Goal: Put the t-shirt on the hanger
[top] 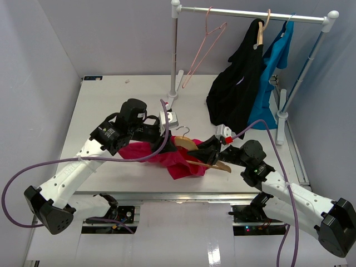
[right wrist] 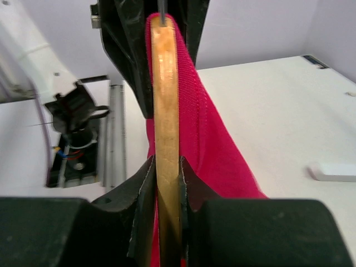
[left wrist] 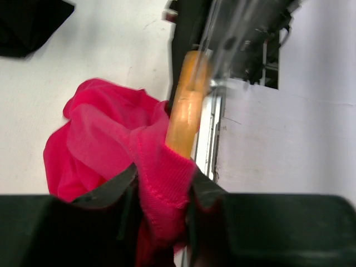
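Just in front of the clothes rack (top: 250, 12), on the side of the table (top: 111, 100) nearer the arm bases, I see both arms meeting over the work. The t-shirt (top: 167, 158) is held bunched above the tabletop there, in front of the rack's left post, with most of its magenta-red cloth gathered on the left-arm side. The hanger (top: 192, 146) is held across it, its thin silver hook (top: 183, 132) pointing back toward the rack.

My left gripper (left wrist: 162, 192) is closing on a fold of the t-shirt's ribbed edge; from its wrist camera the cloth is between the two black fingers, and that edge sits drawn over the end of the wooden bar. My right gripper (right wrist: 167, 181) is clenched on the hanger itself, the fingers squeezing the tan wood from both sides. From the right wrist, red fabric drapes over the far end of the bar and down one side of it. From above, the hanger's arm on the right-gripper side sticks out bare past the cloth, farther from the rack than the hook.

On the rack itself, a black garment (top: 236, 94) hangs toward its right end with a blue shirt (top: 275, 61) just beside it, and a thin pink hanger (top: 203, 44) hangs nearer the left post.
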Robot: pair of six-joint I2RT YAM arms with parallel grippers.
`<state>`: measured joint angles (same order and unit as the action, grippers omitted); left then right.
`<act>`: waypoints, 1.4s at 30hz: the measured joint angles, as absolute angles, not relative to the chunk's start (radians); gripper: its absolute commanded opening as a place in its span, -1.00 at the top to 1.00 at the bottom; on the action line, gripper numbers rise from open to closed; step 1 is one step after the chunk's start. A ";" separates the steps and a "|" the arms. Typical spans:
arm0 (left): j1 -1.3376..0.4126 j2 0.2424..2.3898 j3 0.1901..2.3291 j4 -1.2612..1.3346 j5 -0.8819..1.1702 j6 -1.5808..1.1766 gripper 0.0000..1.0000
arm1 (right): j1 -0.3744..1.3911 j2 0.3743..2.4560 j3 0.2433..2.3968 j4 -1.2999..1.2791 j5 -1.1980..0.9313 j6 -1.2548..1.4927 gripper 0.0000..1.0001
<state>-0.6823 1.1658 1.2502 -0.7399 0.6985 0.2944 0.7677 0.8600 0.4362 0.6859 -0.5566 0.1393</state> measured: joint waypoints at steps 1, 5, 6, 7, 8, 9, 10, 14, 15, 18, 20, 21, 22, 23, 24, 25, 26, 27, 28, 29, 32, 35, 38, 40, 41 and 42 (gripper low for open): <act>-0.682 1.165 1.258 -0.747 0.710 0.305 1.00 | 0.767 0.859 0.436 0.687 -0.565 0.141 0.85; -0.694 1.156 1.275 -0.787 0.770 0.339 1.00 | 0.765 0.848 0.436 0.696 -0.603 0.144 0.85; -0.694 1.155 1.278 -0.788 0.771 0.342 1.00 | 0.766 0.846 0.436 0.697 -0.602 0.145 0.85; -0.694 1.156 1.279 -0.786 0.771 0.344 1.00 | 0.766 0.845 0.436 0.698 -0.599 0.146 0.84; -0.694 1.157 1.280 -0.786 0.772 0.347 1.00 | 0.765 0.845 0.436 0.697 -0.598 0.146 0.84; -0.694 1.158 1.280 -0.786 0.777 0.350 1.00 | 0.765 0.845 0.436 0.697 -0.599 0.147 0.84; -0.693 1.158 1.280 -0.786 0.782 0.353 1.00 | 0.765 0.845 0.436 0.697 -0.600 0.147 0.84; -0.689 1.161 1.280 -0.785 0.809 0.358 1.00 | 0.765 0.845 0.436 0.699 -0.610 0.149 0.75; -0.688 1.164 1.280 -0.783 0.817 0.357 1.00 | 0.765 0.845 0.436 0.698 -0.611 0.150 0.66; -0.684 1.174 1.280 -0.776 0.829 0.347 1.00 | 0.763 0.845 0.436 0.695 -0.610 0.156 0.00; -0.683 1.177 1.276 -0.767 0.797 0.317 1.00 | 0.761 0.844 0.440 0.680 -0.568 0.155 -0.22; -0.684 1.177 1.269 -0.756 0.768 0.298 1.00 | 0.761 0.842 0.445 0.669 -0.535 0.155 -0.33; -0.684 1.175 1.259 -0.748 0.738 0.283 1.00 | 0.761 0.836 0.449 0.658 -0.501 0.158 -0.47; -0.684 1.173 1.248 -0.741 0.707 0.269 1.00 | 0.760 0.827 0.453 0.645 -0.467 0.162 -0.60; -0.683 1.171 1.236 -0.734 0.675 0.255 1.00 | 0.759 0.818 0.456 0.633 -0.433 0.166 -0.67; -0.683 1.165 1.226 -0.730 0.644 0.241 1.00 | 0.759 0.805 0.459 0.617 -0.394 0.172 -0.72; -0.682 1.159 1.215 -0.727 0.613 0.228 1.00 | 0.759 0.791 0.462 0.600 -0.354 0.178 -0.74; -0.682 1.149 1.205 -0.725 0.584 0.215 1.00 | 0.758 0.779 0.465 0.585 -0.317 0.186 -0.73; -0.682 1.133 1.198 -0.726 0.560 0.203 1.00 | 0.758 0.767 0.469 0.572 -0.288 0.194 -0.73; -0.682 1.117 1.191 -0.726 0.535 0.190 1.00 | 0.758 0.756 0.472 0.559 -0.258 0.203 -0.72; -0.683 1.057 1.174 -0.715 0.441 0.152 1.00 | 0.757 0.726 0.481 0.517 -0.170 0.234 -0.62; -0.683 0.965 1.146 -0.697 0.330 0.114 1.00 | 0.757 0.704 0.483 0.478 -0.112 0.273 -0.43; -0.682 0.889 1.127 -0.687 0.256 0.083 1.00 | 0.756 0.716 0.483 0.457 -0.079 0.305 -0.26; -0.682 0.849 1.119 -0.672 0.227 0.063 1.00 | 0.757 0.744 0.485 0.439 -0.069 0.322 -0.20; -0.682 0.837 1.115 -0.663 0.223 0.055 1.00 | 0.757 0.766 0.497 0.429 -0.068 0.336 -0.18; -0.682 0.827 1.111 -0.654 0.220 0.048 1.00 | 0.758 0.792 0.512 0.420 -0.067 0.347 -0.15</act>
